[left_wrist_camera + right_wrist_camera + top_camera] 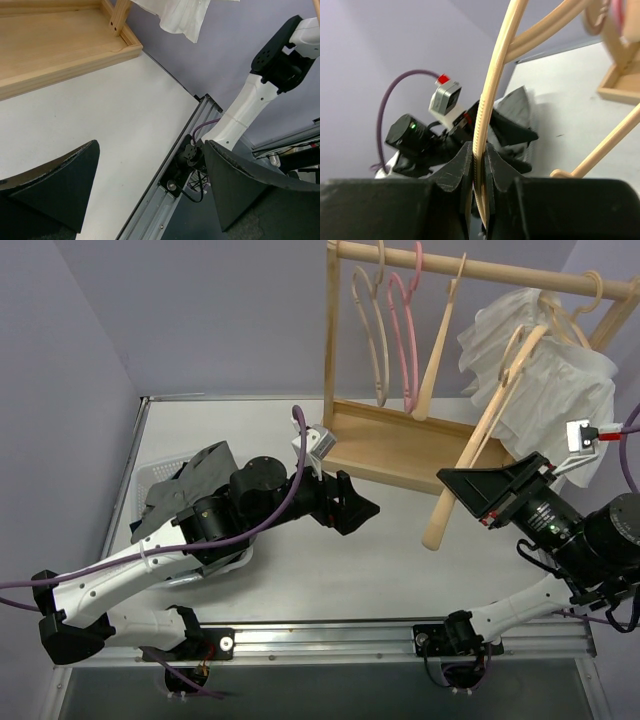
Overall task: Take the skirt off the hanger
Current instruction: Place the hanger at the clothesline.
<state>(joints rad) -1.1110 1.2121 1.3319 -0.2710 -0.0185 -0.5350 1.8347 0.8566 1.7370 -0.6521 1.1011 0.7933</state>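
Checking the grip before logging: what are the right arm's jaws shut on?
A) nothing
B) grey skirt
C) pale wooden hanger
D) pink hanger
C: in the right wrist view, the jaws of the right gripper clamp the wooden hanger; the skirt lies apart.

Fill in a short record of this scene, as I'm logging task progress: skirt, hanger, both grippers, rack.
skirt: off the hanger, bunched in the white basket at the table's left side
hanger: bare wood, tilted, nothing hanging on it
right gripper: shut on the hanger's arm
left gripper: open, empty, over the middle of the table
rack: carries bare wooden hangers, a pink hanger and a white blouse
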